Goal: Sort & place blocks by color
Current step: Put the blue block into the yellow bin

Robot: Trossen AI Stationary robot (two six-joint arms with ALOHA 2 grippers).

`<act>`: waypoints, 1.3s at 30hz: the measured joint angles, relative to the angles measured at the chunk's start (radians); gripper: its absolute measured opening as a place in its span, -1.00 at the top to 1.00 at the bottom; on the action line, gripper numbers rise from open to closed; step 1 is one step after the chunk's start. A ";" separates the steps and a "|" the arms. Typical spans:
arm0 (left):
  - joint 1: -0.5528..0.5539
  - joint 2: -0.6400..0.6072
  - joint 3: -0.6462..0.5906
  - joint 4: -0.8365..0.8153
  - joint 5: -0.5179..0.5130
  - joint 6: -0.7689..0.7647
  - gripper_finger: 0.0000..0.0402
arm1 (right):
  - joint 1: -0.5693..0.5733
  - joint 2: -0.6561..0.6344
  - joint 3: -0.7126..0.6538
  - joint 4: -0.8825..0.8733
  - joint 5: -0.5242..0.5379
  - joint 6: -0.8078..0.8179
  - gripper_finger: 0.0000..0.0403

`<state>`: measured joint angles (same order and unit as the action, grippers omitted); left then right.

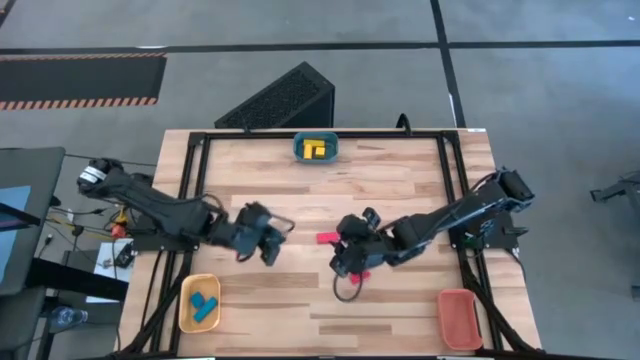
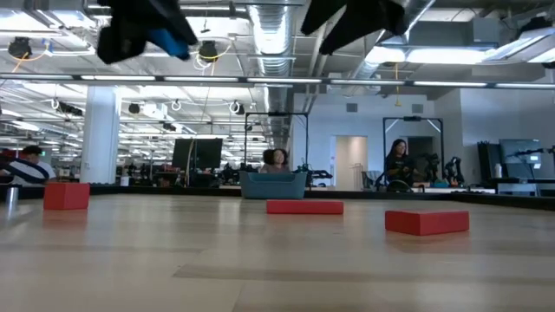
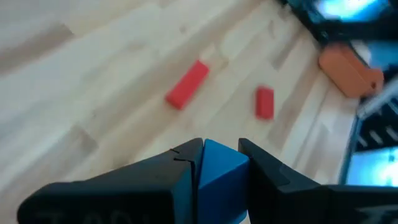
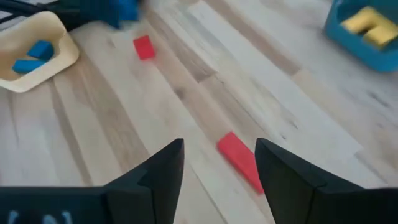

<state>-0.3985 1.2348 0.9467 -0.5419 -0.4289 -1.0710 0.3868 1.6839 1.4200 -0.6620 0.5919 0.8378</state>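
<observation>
1. Blue block [image 3: 214,168] clamped between left gripper [image 3: 217,163] fingers, lifted off table [image 1: 400,180], a little above and right of yellow tray [image 1: 199,303] in the high view.
2. Step in hand, as judged: carrying that blue block to yellow tray, where blues are collected. Next move calls for swinging toward that tray, lowering over its free space, then letting go.
3. Right gripper [image 4: 217,163] hovers farther right of yellow tray, fingers spread and holding nothing, a red bar [image 4: 241,160] on table ahead of the gap. Likely next pick; needs descent and closing across its narrow sides.
4. Two more red blocks [image 3: 187,84] [image 3: 264,102] loose on table.
5. Yellow tray: two blue blocks [image 1: 204,304].
6. Teal tray [image 1: 316,148], at table's far edge from yellow tray: yellow blocks [image 1: 315,149].
7. Red tray [image 1: 459,318], along near edge from yellow tray: nothing seen inside.
</observation>
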 joint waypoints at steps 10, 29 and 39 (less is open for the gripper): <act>-0.243 -0.001 0.000 -0.378 0.186 -0.313 0.70 | -0.067 0.052 0.000 0.338 -0.163 -0.042 0.01; -0.602 0.004 -0.240 -0.373 0.500 -0.720 0.65 | -0.076 0.153 0.002 0.058 -0.403 0.067 0.39; -0.653 0.004 -0.276 -0.303 0.510 -0.807 0.31 | 0.005 0.263 0.000 -0.257 -0.340 0.108 0.24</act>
<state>-1.0518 1.2392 0.6708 -0.8447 0.0810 -1.8780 0.3922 1.9470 1.4197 -0.9186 0.2522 0.9459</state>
